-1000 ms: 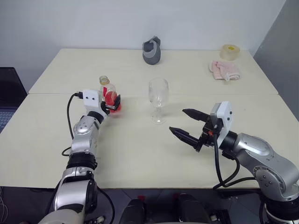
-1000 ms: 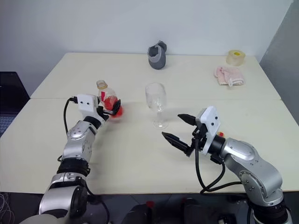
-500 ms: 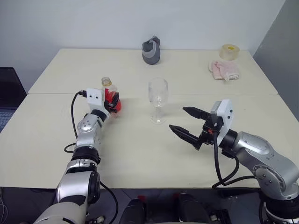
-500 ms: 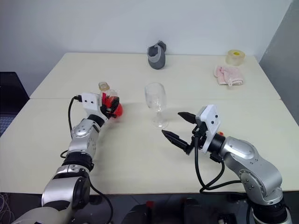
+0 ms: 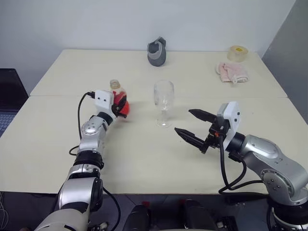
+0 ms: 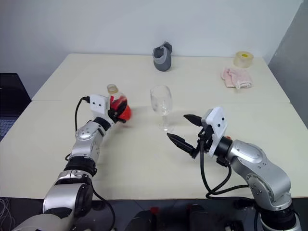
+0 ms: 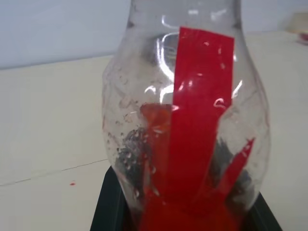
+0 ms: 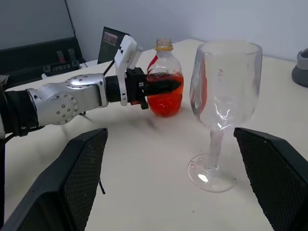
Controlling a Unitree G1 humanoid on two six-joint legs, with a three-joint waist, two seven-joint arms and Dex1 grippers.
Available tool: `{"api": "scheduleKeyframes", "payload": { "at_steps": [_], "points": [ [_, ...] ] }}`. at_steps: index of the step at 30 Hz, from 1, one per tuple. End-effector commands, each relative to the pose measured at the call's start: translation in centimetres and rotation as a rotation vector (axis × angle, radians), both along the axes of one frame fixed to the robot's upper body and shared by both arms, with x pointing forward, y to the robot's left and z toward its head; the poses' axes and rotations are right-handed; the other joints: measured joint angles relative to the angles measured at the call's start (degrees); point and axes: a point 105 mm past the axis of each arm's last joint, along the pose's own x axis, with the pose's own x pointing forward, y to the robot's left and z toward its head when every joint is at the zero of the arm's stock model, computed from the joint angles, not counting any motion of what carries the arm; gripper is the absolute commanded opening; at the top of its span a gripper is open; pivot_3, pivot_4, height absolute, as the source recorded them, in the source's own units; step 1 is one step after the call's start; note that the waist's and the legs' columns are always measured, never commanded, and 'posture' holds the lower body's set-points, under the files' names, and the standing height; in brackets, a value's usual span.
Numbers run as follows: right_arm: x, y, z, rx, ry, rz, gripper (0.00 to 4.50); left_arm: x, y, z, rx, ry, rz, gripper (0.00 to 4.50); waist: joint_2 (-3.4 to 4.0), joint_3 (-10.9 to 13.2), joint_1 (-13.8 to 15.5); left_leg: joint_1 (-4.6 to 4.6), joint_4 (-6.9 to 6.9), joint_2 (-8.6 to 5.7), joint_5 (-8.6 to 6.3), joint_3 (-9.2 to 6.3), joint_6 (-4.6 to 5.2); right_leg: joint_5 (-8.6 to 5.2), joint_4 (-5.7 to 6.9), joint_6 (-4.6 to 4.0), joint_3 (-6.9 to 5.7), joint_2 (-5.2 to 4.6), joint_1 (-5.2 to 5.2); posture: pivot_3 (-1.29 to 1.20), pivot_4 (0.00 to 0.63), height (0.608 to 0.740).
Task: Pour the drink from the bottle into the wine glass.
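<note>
Pale tabletop (image 5: pixel 144 159): left pincer (image 5: pixel 119 105) grips bottle (image 5: pixel 118 98) beside wine glass (image 5: pixel 163 102); right pincer (image 5: pixel 192 127) open near glass.

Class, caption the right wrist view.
Left gripper clamps the bottle of red drink beside the empty wine glass.
</note>
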Motion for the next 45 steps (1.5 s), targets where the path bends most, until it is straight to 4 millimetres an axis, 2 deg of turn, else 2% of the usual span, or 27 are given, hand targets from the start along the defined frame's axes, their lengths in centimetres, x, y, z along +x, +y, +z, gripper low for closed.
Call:
{"api": "scheduleKeyframes", "payload": {
  "at_steps": [1, 9, 16, 25, 45],
  "points": [
    [0.5, 0.0, 1.8, 0.012, -0.066, -0.011, 4.5, 0.0, -1.8, 4.8, 0.14, -0.13, -0.122, 0.9, 0.0, 0.0, -0.02, -0.02, 0.0, 0.0, 0.01, 0.0, -0.01, 0.0, 0.0, 0.0, -0.01, 0.0, -0.02, 0.0, 0.15, 0.74],
    [2.8, 0.1, 4.7, 0.019, -0.121, -0.064, 4.5, 0.4, -4.4, 9.2, 0.379, -0.255, -0.273, 0.9, -0.01, 0.01, -0.03, -0.09, -0.01, -0.39, 0.01, -0.08, 0.0, 0.0, 0.0, 0.0, -0.06, -0.03, -0.09, 0.0, 0.15, 0.74],
    [4.1, 0.6, 5.7, 0.001, -0.157, -0.092, 4.5, 0.8, -5.5, 11.3, 0.554, -0.347, -0.324, 0.9, -0.01, 0.01, -0.13, -0.38, 0.03, -0.53, 0.09, -0.09, -0.1, 0.0, 0.02, 0.0, -0.04, -0.13, -0.37, 0.0, 0.15, 0.74],
    [4.6, 1.3, 5.9, -0.002, -0.171, -0.101, 4.5, 0.9, -5.7, 12.1, 0.797, -0.446, -0.322, 0.9, -0.01, 0.01, -0.22, -0.57, 0.04, -0.61, 0.13, -0.11, -0.07, 0.0, 0.1, 0.0, 0.0, -0.17, -0.6, 0.0, 0.15, 0.74],
    [5.1, 1.9, 5.8, 0.001, -0.191, -0.104, 4.5, 0.8, -6.7, 14.0, 0.992, -0.56, -0.333, 0.9, -0.01, 0.01, -1.09, -0.74, 0.05, -0.68, 0.19, -0.1, -0.08, 0.01, 0.18, 0.01, 0.01, -0.22, -0.79, 0.0, 0.15, 0.74]
  ]
}}
